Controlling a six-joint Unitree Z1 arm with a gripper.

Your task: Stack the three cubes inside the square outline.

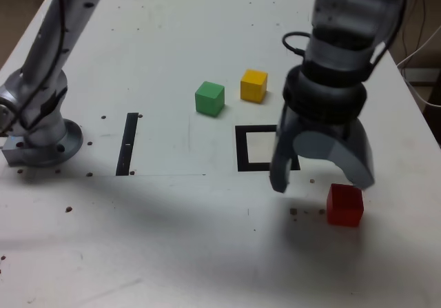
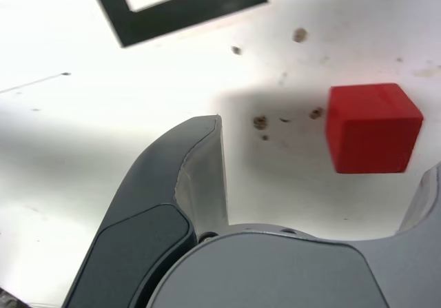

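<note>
Cubes lie apart on the white table point(image 1: 172, 39), none stacked. In the exterior view the red cube point(image 1: 344, 204) sits low on the right of the frame, outside the square outline point(image 1: 242, 149) and below and to the right of it. The green cube point(image 1: 209, 98) and the yellow cube point(image 1: 253, 85) stand near each other just above the middle of the frame, the green on the left, both above the outline and clear of it. The outline's white centre holds nothing, and its right side is hidden behind the arm.

The gripper point(image 1: 322, 182) hangs at centre right of the exterior view, pointing down, its jaws spread wide and holding nothing. One finger point(image 1: 279, 173) overlaps the outline's lower right corner in that view; the other ends just above the red cube. It does not touch the cube.

In the wrist view the red cube point(image 2: 373, 127) shows on the right of the frame, between the two fingers and nearer the one at the right edge, with bare table between it and the dark finger point(image 2: 186, 170). A corner of the outline point(image 2: 186, 12) fills the upper left.

A thin black strip point(image 1: 128, 144) lies at middle left of the exterior view, near the arm's base point(image 1: 41, 142). Small dark specks dot the table around the red cube.
</note>
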